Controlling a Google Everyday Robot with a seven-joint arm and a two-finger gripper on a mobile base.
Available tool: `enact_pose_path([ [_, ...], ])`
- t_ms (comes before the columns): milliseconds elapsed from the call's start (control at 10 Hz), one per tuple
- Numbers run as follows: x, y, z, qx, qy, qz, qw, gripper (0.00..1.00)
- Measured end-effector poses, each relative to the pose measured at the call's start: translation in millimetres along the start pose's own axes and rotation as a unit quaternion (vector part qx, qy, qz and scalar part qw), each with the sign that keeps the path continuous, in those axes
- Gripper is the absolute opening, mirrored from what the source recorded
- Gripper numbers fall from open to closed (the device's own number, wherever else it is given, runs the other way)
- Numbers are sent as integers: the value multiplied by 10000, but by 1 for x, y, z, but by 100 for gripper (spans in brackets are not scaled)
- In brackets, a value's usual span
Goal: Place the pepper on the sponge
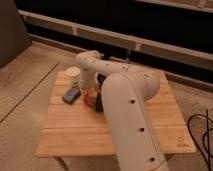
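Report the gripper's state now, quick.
Gripper: low over the table, at the pepper, near the sponge; open, closed or holding cannot be told.

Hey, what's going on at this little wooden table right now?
A robot arm reaches over the wooden table, with its gripper lowered right at the small orange-red pepper. The blue sponge lies close by, toward the picture's left, with nothing on it, so the pepper is not on it yet. A white cup stands behind the sponge, and a black bar lies on the pepper's other side.
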Motion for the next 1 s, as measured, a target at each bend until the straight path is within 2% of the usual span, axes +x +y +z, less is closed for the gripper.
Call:
enact_pose_path([
  [200, -9, 7, -32, 318, -421, -46, 9986, 0],
  [400, -8, 16, -53, 546, -652, -132, 9963, 0],
  [700, 0, 33, -64, 714, -748, -284, 9942, 0],
  [1000, 0, 55, -56, 763, -576, -513, 9941, 0],
])
